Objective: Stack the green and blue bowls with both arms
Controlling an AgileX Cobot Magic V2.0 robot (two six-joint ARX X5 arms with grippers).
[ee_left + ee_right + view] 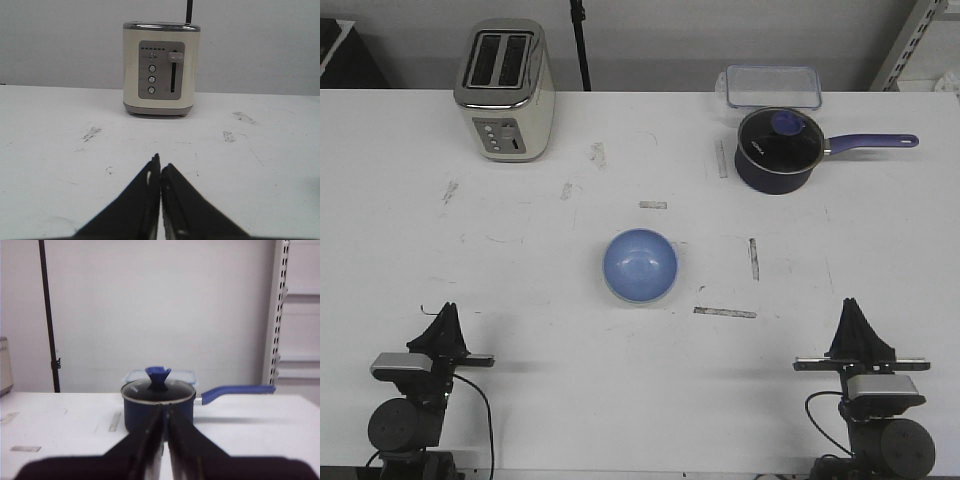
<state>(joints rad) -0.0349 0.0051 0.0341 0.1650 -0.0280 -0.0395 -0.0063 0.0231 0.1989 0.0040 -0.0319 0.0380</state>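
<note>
Black left gripper is resting at the near table edge, jaws together, holding nothing. Blue bowl is sitting mid-table, between both arms; a pale rim beneath hints at green, uncertain. Right gripper is likewise closed, empty, moving above the table.

Toaster panel: I see small markings beside the four round buttons, too small for me to read.
Saucepan lid: I see a faint white mark on the glass, unreadable.
Elsewhere: I find no legible text.
</note>
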